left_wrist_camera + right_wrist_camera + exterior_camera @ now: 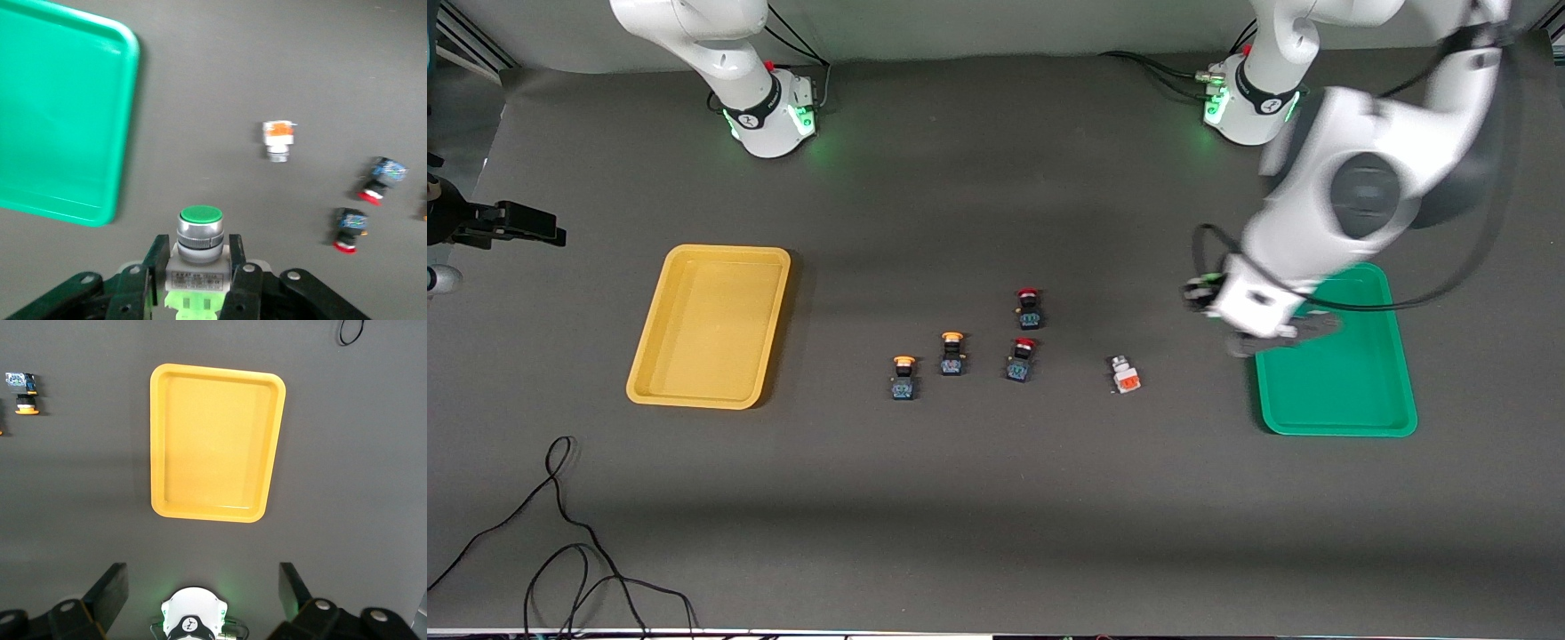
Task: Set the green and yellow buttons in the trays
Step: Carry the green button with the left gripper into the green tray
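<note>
Left fingers [240, 277] pinch the green button [200, 237] above the table beside the green tray; right fingers [113, 587] spread.

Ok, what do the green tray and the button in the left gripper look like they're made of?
Green tray: probably moulded plastic, smooth, slightly glossy, with rounded corners and soft highlights. Green button, held in the left gripper: seemingly a plastic cap above a shiny metallic-looking collar that reflects light, on a pale plastic-looking body.
</note>
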Robot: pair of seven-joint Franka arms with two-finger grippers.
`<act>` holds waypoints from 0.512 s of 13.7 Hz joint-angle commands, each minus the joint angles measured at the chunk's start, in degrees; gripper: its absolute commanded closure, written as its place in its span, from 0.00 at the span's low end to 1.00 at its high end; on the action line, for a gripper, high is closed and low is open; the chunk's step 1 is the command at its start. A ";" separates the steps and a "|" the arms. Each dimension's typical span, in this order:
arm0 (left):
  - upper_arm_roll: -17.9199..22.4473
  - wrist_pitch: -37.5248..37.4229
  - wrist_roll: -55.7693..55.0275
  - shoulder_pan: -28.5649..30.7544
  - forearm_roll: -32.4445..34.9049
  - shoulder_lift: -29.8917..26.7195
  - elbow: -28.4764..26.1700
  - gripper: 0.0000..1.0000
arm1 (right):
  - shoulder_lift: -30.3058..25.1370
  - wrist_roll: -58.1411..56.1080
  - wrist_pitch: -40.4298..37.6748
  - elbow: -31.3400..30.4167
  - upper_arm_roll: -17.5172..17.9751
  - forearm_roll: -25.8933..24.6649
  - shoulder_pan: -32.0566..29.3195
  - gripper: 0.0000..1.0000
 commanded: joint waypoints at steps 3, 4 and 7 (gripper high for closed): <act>-0.31 -1.73 19.15 12.47 3.24 0.00 -1.98 0.80 | 0.03 -0.15 -0.68 3.56 0.05 -0.82 1.58 0.00; -0.31 0.45 22.15 14.66 4.56 0.09 -3.82 0.80 | -0.06 -0.15 -0.77 3.56 -0.29 -0.83 1.94 0.00; -0.22 14.30 24.37 16.97 6.40 1.84 -13.47 0.80 | -0.59 -0.67 -2.34 3.38 -2.22 -0.92 1.85 0.00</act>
